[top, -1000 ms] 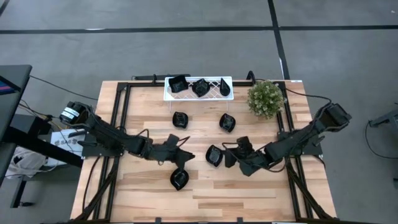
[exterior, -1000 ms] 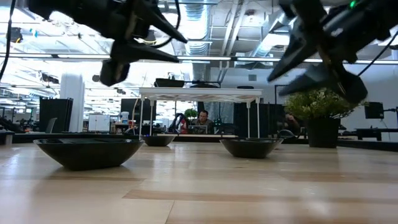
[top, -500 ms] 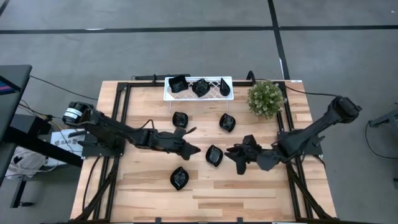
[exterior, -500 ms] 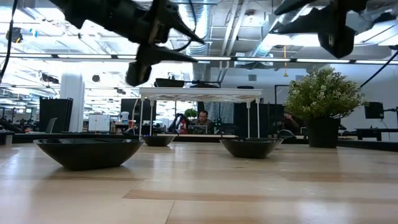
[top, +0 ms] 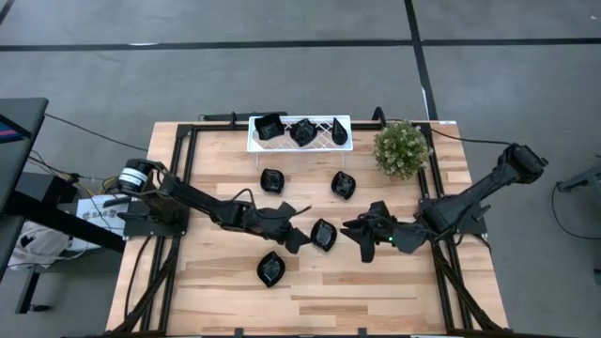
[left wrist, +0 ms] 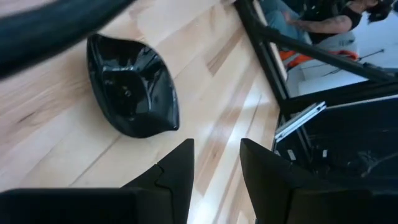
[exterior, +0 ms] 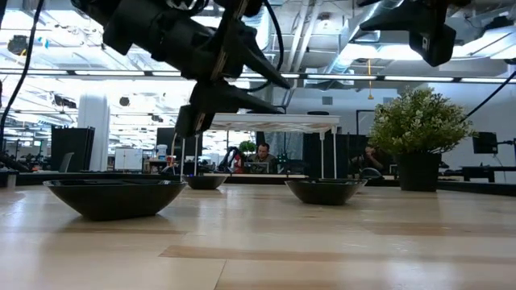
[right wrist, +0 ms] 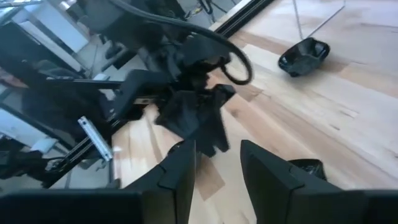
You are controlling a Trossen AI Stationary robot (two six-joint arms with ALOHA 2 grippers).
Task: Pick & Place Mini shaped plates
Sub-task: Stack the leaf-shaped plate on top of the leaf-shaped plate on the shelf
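1. Wooden bench (top: 376, 286) with a black frame, on a grey floor; a white lattice tray (top: 258, 143) sits at its far edge beside a potted plant (top: 401, 147).
2. We see three mini shaped plates in the tray and four loose on the bench: two just near of the tray, a centre plate (top: 323, 234), and a near plate (top: 270, 269).
3. Our left end effector (top: 294, 235) hovers just left of the centre plate, fingers apart and empty; its wrist view shows a leaf-shaped plate (left wrist: 132, 85) beyond the fingertips.
4. Our right end effector (top: 362, 234) hangs to the right of that same plate, also open and holding nothing.
5. We judge the step to be a pick of the centre plate by the left arm.
6. To do it well, we should straddle one rim edge, descend squarely, and close gently, since glossy dishes probably slip.
7. We should keep the right arm back so the two do not collide.
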